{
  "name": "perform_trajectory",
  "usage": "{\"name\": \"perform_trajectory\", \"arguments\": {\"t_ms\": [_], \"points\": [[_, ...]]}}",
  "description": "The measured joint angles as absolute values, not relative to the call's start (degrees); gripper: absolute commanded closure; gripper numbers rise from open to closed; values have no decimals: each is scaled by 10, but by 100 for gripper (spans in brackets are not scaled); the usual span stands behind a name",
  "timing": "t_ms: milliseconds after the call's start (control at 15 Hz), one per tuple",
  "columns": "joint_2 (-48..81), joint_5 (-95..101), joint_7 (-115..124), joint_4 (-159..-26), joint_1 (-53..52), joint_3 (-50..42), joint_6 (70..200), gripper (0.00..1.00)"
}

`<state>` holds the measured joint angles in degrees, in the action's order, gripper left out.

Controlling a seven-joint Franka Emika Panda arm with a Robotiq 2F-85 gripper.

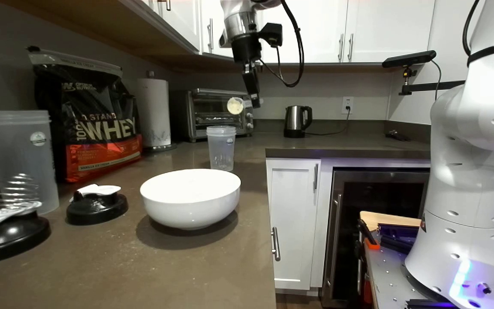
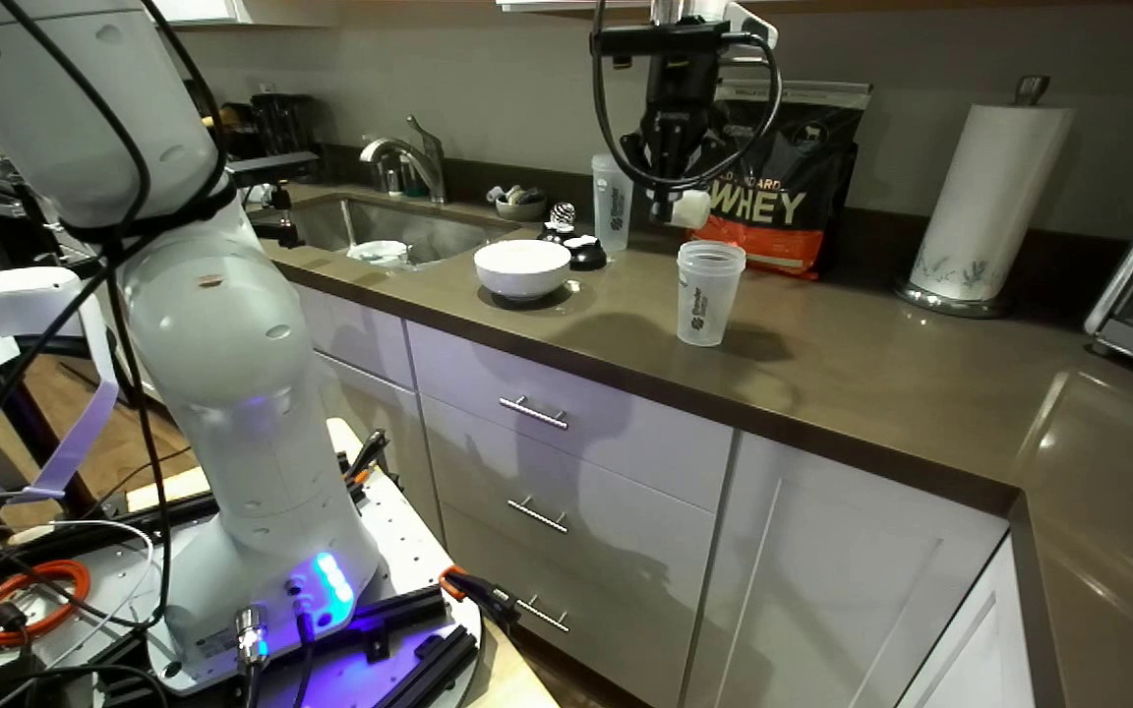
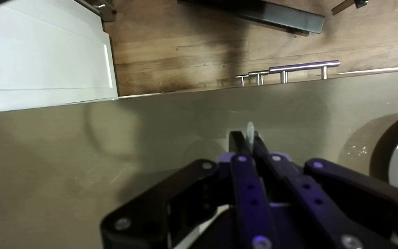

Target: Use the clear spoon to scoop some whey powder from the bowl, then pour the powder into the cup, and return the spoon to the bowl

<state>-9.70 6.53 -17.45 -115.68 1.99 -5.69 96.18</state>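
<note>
The clear spoon (image 2: 691, 209), off-white whey powder (image 1: 234, 106) visible inside, is gripped by its handle (image 3: 250, 131) between the clenched fingers (image 3: 237, 141) of the gripper (image 3: 248, 136). It is suspended higher than the translucent plastic cup (image 1: 221, 148), apart from it; cup and white bowl (image 1: 190, 212) stand on the countertop (image 1: 165, 274).

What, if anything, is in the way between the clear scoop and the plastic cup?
Nothing visible: both exterior views show only open air between the clear plastic scoop, gripped in the jaws, and the translucent plastic cup below. Its top looks open; the white bowl stands off to one side.
</note>
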Motion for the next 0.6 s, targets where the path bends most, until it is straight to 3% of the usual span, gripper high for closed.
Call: {"name": "perform_trajectory", "arguments": {"t_ms": [600], "points": [[-56,58,-175,-1127,21,-63,971,95]]}}
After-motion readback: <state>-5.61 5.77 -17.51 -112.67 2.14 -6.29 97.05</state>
